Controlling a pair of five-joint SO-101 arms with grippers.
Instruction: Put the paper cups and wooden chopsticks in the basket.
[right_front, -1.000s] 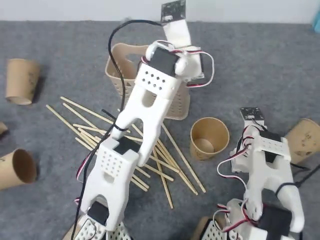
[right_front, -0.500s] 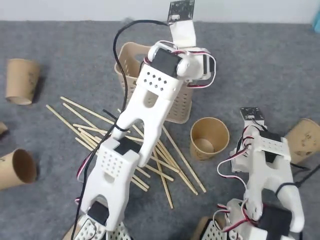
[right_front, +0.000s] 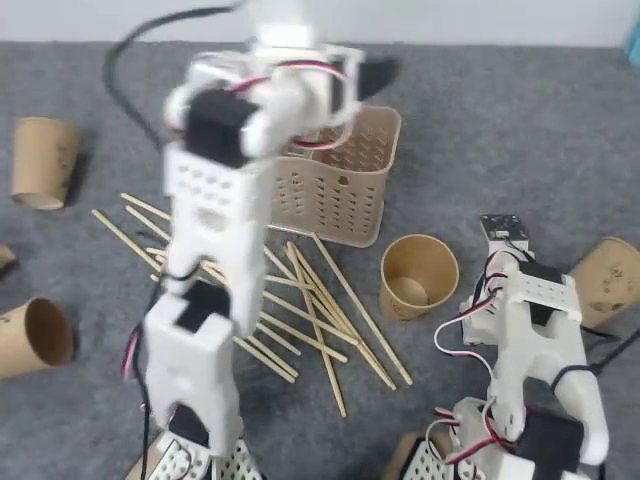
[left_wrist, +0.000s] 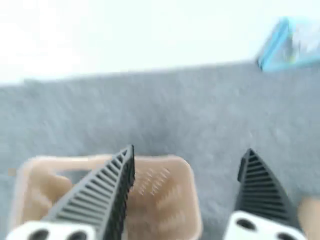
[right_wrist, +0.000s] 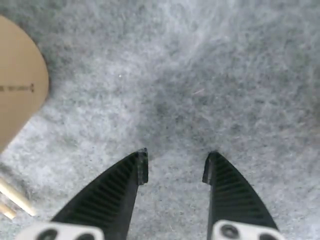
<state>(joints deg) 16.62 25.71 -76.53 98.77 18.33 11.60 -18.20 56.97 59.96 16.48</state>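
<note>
The tan slotted basket (right_front: 340, 185) stands at the back middle of the grey table. My left gripper (right_front: 372, 72) hangs open and empty above the basket's far rim; in the left wrist view the left gripper (left_wrist: 189, 151) has the basket (left_wrist: 30, 182) below it. Several wooden chopsticks (right_front: 300, 300) lie scattered in front of the basket. One paper cup (right_front: 418, 275) stands upright right of them. My right gripper (right_wrist: 176, 154) is open over bare carpet beside that cup (right_wrist: 17, 85).
Other paper cups lie on their sides at the far left (right_front: 42, 160), the near left (right_front: 35, 338) and the right edge (right_front: 605, 275). The right arm (right_front: 530, 320) sits low at the front right. A blue object (left_wrist: 290, 42) lies at the far right.
My left arm has swung up and to the left, uncovering the basket. The basket has shifted slightly to the right. The right arm has not moved.
</note>
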